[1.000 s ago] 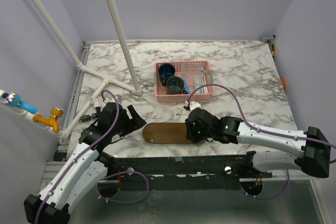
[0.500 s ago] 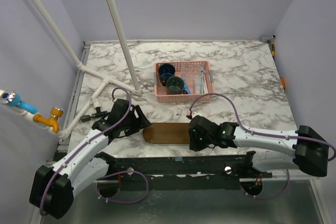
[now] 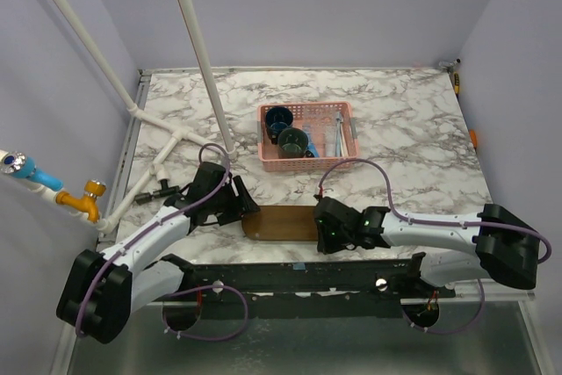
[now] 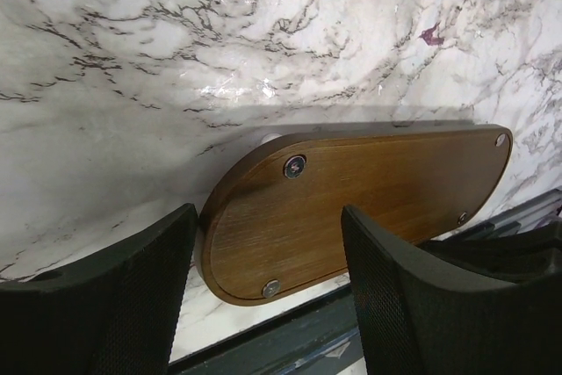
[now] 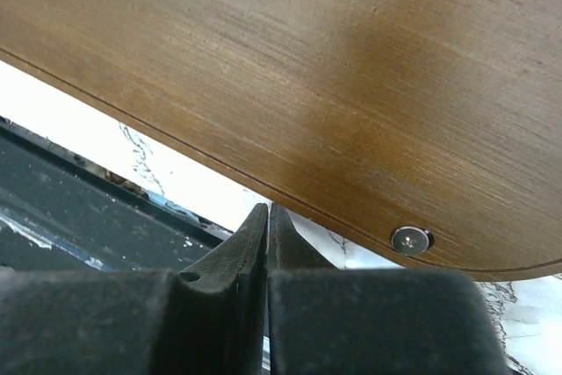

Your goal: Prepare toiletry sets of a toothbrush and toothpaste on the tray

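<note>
The dark brown oval tray lies near the table's front edge. My left gripper is open at the tray's left end; in the left wrist view the tray's rounded end sits between the two fingers. My right gripper is shut and empty at the tray's right end, its tips at the tray's near edge. White toothbrushes and blue toothpaste tubes lie in the right part of the pink basket.
Two dark blue-green cups stand in the basket's left part. White pipes slant across the back left, with a pipe fitting on the table. The table's front edge is just below the tray.
My left gripper has moved right up to the tray's left end. My right gripper has slid toward the front edge at the tray's right end. The tray has hardly moved.
</note>
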`<action>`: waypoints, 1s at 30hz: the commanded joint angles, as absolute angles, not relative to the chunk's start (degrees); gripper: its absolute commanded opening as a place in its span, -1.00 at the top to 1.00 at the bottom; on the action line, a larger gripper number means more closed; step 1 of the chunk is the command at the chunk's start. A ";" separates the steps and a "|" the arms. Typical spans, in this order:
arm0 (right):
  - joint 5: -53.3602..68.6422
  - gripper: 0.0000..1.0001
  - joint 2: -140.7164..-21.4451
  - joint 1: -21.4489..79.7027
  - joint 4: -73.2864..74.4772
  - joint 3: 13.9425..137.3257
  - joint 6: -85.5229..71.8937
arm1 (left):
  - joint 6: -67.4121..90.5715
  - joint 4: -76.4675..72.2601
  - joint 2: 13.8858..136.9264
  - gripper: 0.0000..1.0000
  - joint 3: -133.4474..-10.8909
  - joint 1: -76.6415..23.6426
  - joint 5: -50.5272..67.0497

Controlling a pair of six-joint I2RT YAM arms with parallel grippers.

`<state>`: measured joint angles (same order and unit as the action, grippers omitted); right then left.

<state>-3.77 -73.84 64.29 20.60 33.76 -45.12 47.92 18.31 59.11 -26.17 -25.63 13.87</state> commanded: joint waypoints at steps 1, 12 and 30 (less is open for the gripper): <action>-8.60 0.86 -74.12 64.46 19.51 33.15 -47.86 | 47.12 15.07 61.20 -0.33 -26.62 -26.02 18.48; -15.32 0.86 -72.29 64.43 22.65 33.75 -50.11 | 46.99 13.06 65.26 -0.31 -29.38 -26.67 19.44; -13.18 0.36 -68.52 64.43 34.92 45.35 -43.98 | 42.68 20.28 64.45 -0.31 -37.72 -26.72 14.59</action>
